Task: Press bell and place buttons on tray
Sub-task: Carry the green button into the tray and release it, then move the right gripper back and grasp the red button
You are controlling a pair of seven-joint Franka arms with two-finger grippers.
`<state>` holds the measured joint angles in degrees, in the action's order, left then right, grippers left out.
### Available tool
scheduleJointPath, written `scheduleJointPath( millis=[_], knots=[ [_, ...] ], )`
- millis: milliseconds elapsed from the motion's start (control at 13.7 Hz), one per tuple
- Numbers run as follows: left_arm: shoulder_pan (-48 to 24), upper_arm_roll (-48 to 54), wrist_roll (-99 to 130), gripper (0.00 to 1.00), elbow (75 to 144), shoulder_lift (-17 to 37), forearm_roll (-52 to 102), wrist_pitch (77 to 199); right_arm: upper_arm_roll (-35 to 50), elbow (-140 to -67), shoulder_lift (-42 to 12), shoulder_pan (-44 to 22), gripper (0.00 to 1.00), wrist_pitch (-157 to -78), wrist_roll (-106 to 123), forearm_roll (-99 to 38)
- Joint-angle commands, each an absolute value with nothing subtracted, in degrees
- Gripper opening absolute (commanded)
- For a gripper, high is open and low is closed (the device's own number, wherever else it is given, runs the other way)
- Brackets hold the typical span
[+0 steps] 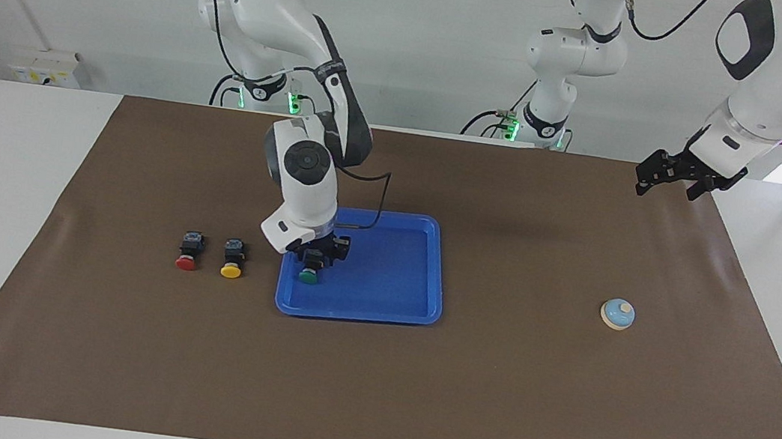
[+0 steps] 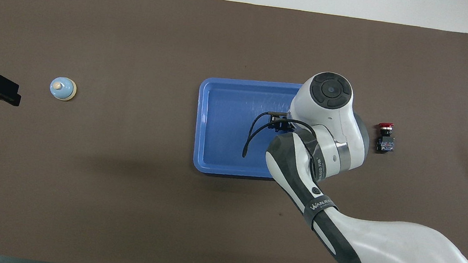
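Green button [image 1: 309, 277] in blue tray [image 1: 422, 269], under right hand [image 1: 314, 258]

Both arms are glossy white with dark grey joint bands and round grey end caps. A black cable loops beside the right arm's wrist, whose forearm band carries white lettering (unreadable in full). Each end effector is black: right end effector [image 1: 314, 261], left end effector [image 1: 668, 177].
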<state>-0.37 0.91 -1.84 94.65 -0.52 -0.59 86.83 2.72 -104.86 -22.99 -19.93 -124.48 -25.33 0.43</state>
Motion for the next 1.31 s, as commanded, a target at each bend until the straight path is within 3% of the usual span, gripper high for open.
scheduleJointPath(
  millis=[0, 365, 584, 730, 1022, 1241],
  knots=[
    [-0.7, 0.35, -1.85, 1.0, 94.83, -1.23, -0.26, 85.87, 2.64, -103.9, -19.61, -18.12, 1.0, -121.83, -23.04, -0.09],
    [-0.7, 0.35, -1.85, 1.0, 94.83, -1.23, -0.26, 85.87, 2.29, -104.5, -15.65, -6.79, 1.0, -119.19, -6.8, 0.52],
    [-0.7, 0.35, -1.85, 1.0, 94.83, -1.23, -0.26, 85.96, 2.29, -108.26, -14.6, -0.37, 1.0, -121.63, 2.26, 0.53],
    [-0.7, 0.35, -1.85, 1.0, 94.83, -1.23, -0.26, 85.87, 2.29, -111.52, -13.98, 1.48, 1.0, -125.67, 3.6, 0.53],
    [-0.7, 0.35, -1.85, 1.0, 94.92, -1.23, -0.26, 85.96, 2.29, -114.43, -13.8, 4.47, 1.0, -126.39, 6.31, 0.53],
    [-0.7, 0.35, -1.76, 1.0, 94.83, -1.23, -0.26, 85.87, 2.29, -118.72, -13.97, 6.24, 1.0, -133.83, 8.35, 0.53]
  ],
)
